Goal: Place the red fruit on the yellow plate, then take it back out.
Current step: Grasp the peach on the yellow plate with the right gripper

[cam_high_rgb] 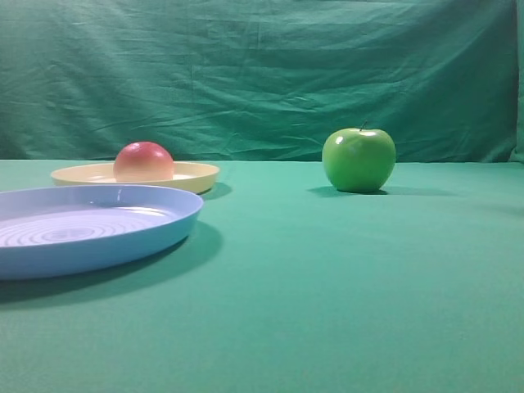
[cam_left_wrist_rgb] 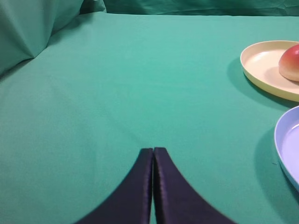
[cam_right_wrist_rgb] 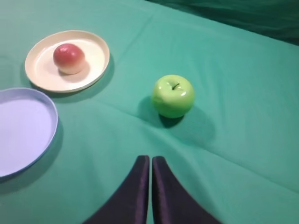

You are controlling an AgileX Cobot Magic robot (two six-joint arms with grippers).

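The red fruit (cam_high_rgb: 143, 161) rests on the yellow plate (cam_high_rgb: 196, 174) at the back left; it also shows in the right wrist view (cam_right_wrist_rgb: 68, 58) on that plate (cam_right_wrist_rgb: 96, 56) and at the right edge of the left wrist view (cam_left_wrist_rgb: 290, 63), plate (cam_left_wrist_rgb: 259, 63). My left gripper (cam_left_wrist_rgb: 153, 149) is shut and empty, hanging over bare green cloth well left of the plate. Near the table's front, my right gripper (cam_right_wrist_rgb: 150, 157) is shut with nothing in it, short of the fruit. Neither gripper appears in the exterior high view.
A light blue plate (cam_high_rgb: 164, 233) with concentric rings lies in front of the yellow one, also seen as the blue plate (cam_right_wrist_rgb: 49, 135) and the blue plate (cam_left_wrist_rgb: 280, 140). A shiny green apple (cam_high_rgb: 359, 159), apple (cam_right_wrist_rgb: 173, 95), stands to the right. A green cloth (cam_high_rgb: 327, 286) covers the table and backdrop.
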